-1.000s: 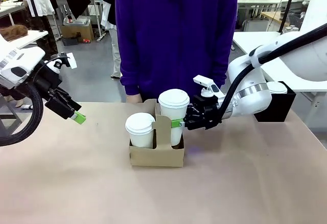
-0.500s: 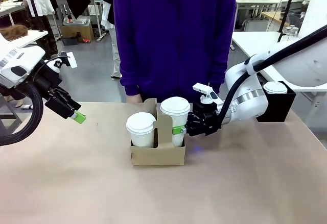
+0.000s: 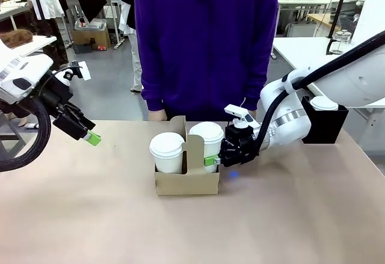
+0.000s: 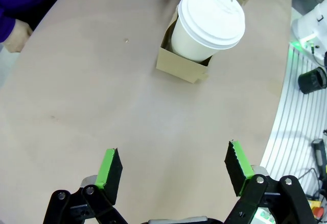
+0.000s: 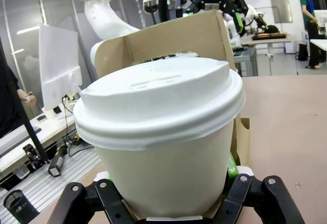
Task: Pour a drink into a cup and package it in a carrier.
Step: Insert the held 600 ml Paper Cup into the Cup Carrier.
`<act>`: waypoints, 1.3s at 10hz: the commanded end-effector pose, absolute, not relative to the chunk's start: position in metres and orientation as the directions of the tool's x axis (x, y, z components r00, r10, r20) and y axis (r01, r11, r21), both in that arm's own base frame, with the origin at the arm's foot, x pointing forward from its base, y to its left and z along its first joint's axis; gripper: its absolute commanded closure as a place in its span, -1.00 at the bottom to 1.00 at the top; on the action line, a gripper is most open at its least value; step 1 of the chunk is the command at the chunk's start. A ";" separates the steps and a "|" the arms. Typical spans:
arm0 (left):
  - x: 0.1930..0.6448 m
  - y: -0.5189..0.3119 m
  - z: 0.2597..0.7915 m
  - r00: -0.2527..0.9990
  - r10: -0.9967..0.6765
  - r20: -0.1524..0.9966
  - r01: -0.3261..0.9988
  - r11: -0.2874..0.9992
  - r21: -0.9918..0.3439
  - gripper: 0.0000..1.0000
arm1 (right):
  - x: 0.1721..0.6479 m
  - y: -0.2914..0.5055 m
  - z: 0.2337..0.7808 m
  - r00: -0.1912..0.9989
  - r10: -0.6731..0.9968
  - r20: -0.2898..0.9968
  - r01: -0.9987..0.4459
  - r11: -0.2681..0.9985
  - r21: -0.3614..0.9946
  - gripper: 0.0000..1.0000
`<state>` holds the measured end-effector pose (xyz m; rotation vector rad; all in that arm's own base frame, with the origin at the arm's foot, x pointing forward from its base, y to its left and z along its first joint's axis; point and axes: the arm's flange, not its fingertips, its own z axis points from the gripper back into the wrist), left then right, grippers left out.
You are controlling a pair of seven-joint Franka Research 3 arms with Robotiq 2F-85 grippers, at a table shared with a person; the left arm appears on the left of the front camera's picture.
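White cup between green-padded black jaws; brown carrier; tan bench; purple sleeve; black box.

3 white lidded cups, 1 cardboard carrier, 1 black box, 2 claws

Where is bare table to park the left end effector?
Bare table spans from the open left end effector to the carrier, and along the near edge. Crowded: the right end effector grips the cup beside it.
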<state>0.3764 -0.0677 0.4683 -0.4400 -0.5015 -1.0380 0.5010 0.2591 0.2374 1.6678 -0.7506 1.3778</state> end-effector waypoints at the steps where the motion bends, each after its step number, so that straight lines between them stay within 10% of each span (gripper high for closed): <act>1: 0.377 -0.068 0.469 0.408 -0.694 0.593 0.894 0.434 -0.107 -1.00 | 0.505 0.259 0.234 0.186 0.040 0.982 -0.834 -0.522 0.179 -0.60; 3: 0.377 -0.068 0.469 0.408 -0.694 0.593 0.894 0.434 -0.107 -1.00 | 0.505 0.258 0.231 0.166 0.030 0.986 -0.835 -0.527 0.156 -0.60; 4: 0.377 -0.068 0.469 0.408 -0.694 0.593 0.894 0.434 -0.107 -1.00 | 0.506 0.256 0.232 0.153 0.024 0.988 -0.841 -0.522 0.143 -1.00; 13: 0.377 -0.068 0.469 0.408 -0.694 0.593 0.894 0.434 -0.107 -1.00 | 0.513 0.157 0.288 0.052 0.176 0.983 -0.965 -0.243 0.095 -1.00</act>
